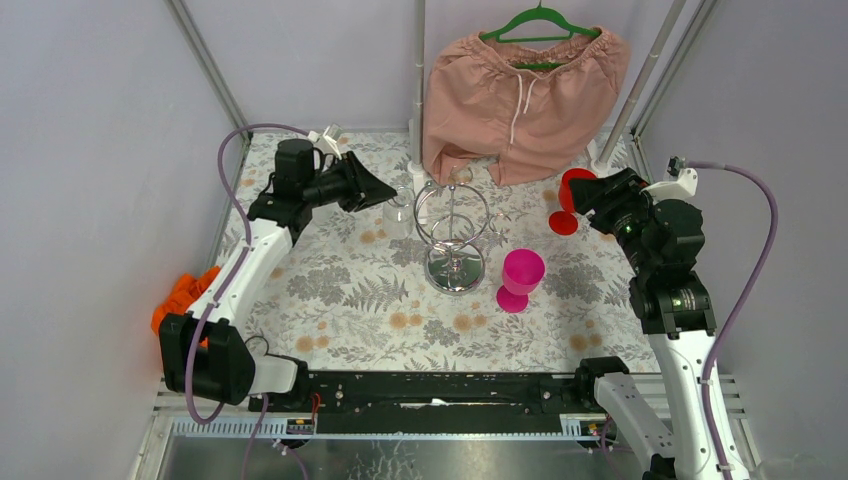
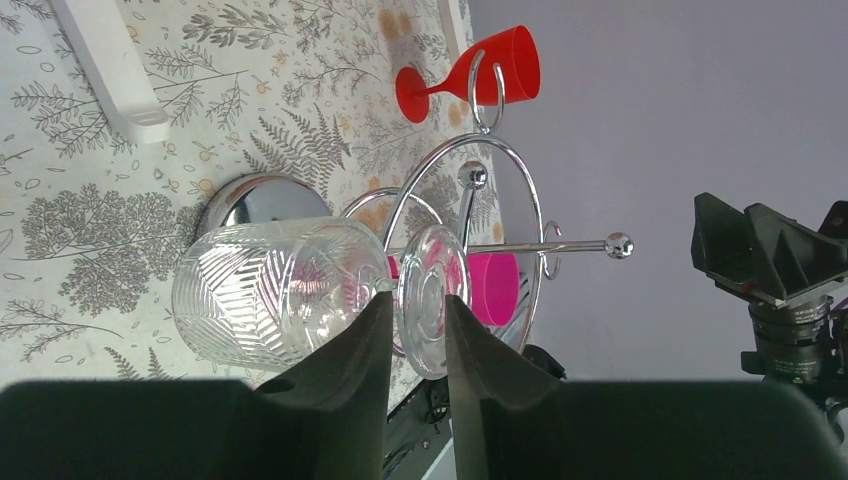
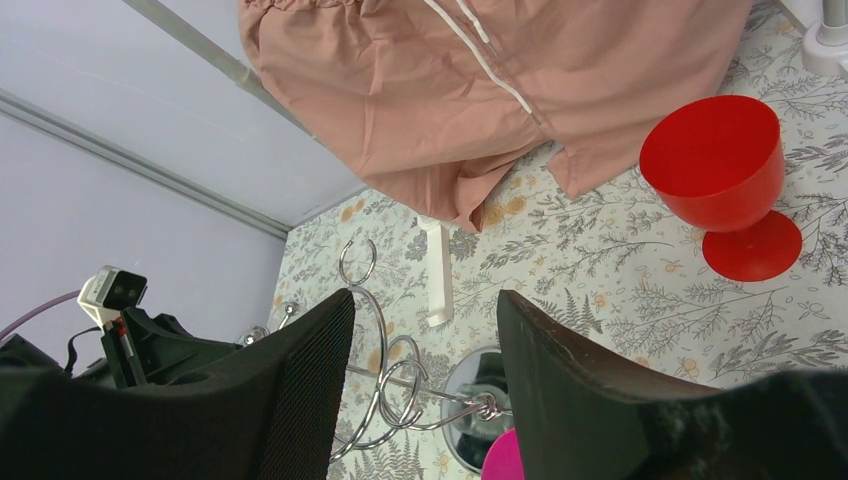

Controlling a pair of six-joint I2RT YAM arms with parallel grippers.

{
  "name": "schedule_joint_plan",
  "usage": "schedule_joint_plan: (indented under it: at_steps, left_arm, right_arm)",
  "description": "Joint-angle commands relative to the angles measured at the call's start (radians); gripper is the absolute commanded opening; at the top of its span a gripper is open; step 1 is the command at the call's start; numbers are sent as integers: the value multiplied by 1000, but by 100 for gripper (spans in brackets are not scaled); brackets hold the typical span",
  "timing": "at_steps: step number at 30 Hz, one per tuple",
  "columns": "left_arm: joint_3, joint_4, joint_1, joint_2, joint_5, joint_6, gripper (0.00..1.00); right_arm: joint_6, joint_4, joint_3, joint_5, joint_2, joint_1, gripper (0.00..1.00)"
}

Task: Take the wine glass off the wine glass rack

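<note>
Worktop: floral-print cover. At its near left edge, partly behind the left arm, sits a crumpled orange item; I cannot tell what it is.

Magenta goblet: upright, just beside the rack base on its right, nearer to the arm bases than the pole.

Wine glass rack: upright at mid-worktop, with a round mirror base, a thin pole and wire loops on top.

Wine glass: clear cut glass on the rack's left side, inverted, bowl toward the base and foot up at loop level. Whether the foot bears on a loop cannot be told.

Left pincer: reaching in from the left. Its dark fingers straddle the foot of the glass, with a narrow gap between them. Whether they press on the foot cannot be told.

Right pincer: raised over the far right of the worktop. The fingers are spread wide, with nothing between them.

Red goblet: upright, beyond the rack to the right, near the right pincer.

Back wall: pink drawstring shorts on a green hanger.
</note>
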State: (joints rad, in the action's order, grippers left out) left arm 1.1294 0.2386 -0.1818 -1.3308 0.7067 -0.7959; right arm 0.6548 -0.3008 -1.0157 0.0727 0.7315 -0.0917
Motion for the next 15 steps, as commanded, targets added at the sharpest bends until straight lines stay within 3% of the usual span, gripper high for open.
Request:
schedule_joint_plan:
  at_steps: [1,15]
  left_arm:
    - [28,-35,15,1,28,30,33]
    - [-14,-115,25,-21,73,-1,30]
  right_arm:
    - [11,52,8,25,5,0,62]
    - [25,62,14,33,12,0,62]
